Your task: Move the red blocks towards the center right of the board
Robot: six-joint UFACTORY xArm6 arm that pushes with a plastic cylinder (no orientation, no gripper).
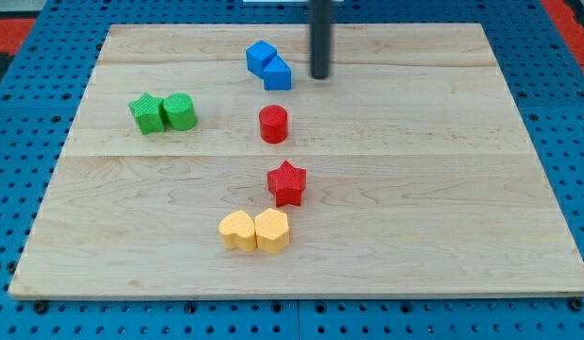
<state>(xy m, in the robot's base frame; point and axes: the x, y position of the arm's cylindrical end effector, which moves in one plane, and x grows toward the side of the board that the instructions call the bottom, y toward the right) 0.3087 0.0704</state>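
Observation:
A red cylinder (pixel 273 124) stands near the middle of the wooden board (pixel 443 189), a little toward the view's top. A red star (pixel 287 183) lies just below it, slightly to the right. My tip (pixel 320 76) is the lower end of the dark rod that comes down from the view's top. It sits above and to the right of the red cylinder, apart from it, and just right of the blue blocks (pixel 268 65).
Two blue blocks touch each other near the top middle. A green star (pixel 146 113) and a green cylinder (pixel 180 111) sit side by side at the left. A yellow heart-shaped block and a yellow hexagon block touch below the red star.

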